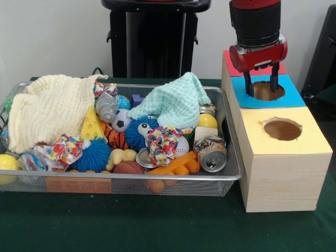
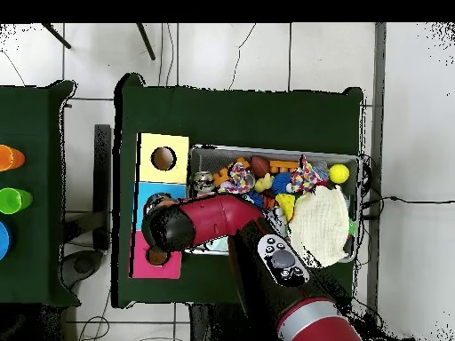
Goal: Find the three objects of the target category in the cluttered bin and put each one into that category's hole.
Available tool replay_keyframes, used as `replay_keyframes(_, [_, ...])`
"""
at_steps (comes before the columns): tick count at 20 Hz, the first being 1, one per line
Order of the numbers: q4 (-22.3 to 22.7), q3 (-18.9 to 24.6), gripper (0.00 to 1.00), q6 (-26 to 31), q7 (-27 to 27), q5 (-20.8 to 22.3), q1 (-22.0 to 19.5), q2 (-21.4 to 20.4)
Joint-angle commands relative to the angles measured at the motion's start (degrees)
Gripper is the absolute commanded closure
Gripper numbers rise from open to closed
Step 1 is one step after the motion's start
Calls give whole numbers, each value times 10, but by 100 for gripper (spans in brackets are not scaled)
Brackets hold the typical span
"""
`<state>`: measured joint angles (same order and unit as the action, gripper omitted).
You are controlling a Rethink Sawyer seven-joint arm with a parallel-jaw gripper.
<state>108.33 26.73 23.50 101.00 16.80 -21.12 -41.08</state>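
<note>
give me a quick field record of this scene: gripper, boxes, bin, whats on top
gripper: red and black gripper, fingers apart and empty, above the blue-topped box's hole
boxes: wooden row with round holes, yellow-topped box nearest the camera, blue-topped box next, pink-topped box behind
bin: wire mesh bin on the dark green tablecloth, beside the boxes
on top: cream muslin cloth and mint green cloth over the clutter
visible items: crushed drink can, yellow cheese wedge toy, blue spiky ball

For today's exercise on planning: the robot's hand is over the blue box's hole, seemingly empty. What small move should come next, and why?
Probably lift the hand and swing it back over the wire bin. Its fingers hang open over the blue box's hole with nothing visible between them, while the bin remains full of clutter.
</note>
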Motion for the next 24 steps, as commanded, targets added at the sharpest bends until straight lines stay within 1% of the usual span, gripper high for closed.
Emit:
replay_keyframes(1, [-26, -89, 0, 30, 9, 50, -68, -45])
replay_keyframes(3, [-24, -86, 0, 24, 7, 52, -70, -45])
replay_keyframes(4, [-23, -85, 100, 15, 5, 57, -71, -46])
replay_keyframes(8, [-24, -79, 100, 25, 1, 53, -76, -44])
replay_keyframes(9, [-28, -87, 100, 27, 7, 57, -69, -44])
replay_keyframes(11, [-36, -106, 100, 46, 23, 57, -53, -45])
replay_keyframes(12, [-34, -107, 100, 45, 30, 52, -53, -44])
replay_keyframes(14, [-36, -104, 100, 44, 27, 50, -55, -43])
replay_keyframes(17, [-33, -95, 100, 45, 23, 42, -63, -40])
replay_keyframes(19, [-27, -85, 100, 54, 21, 29, -72, -44])
replay_keyframes(24, [-13, -52, 100, 104, 2, -8, -97, -69])
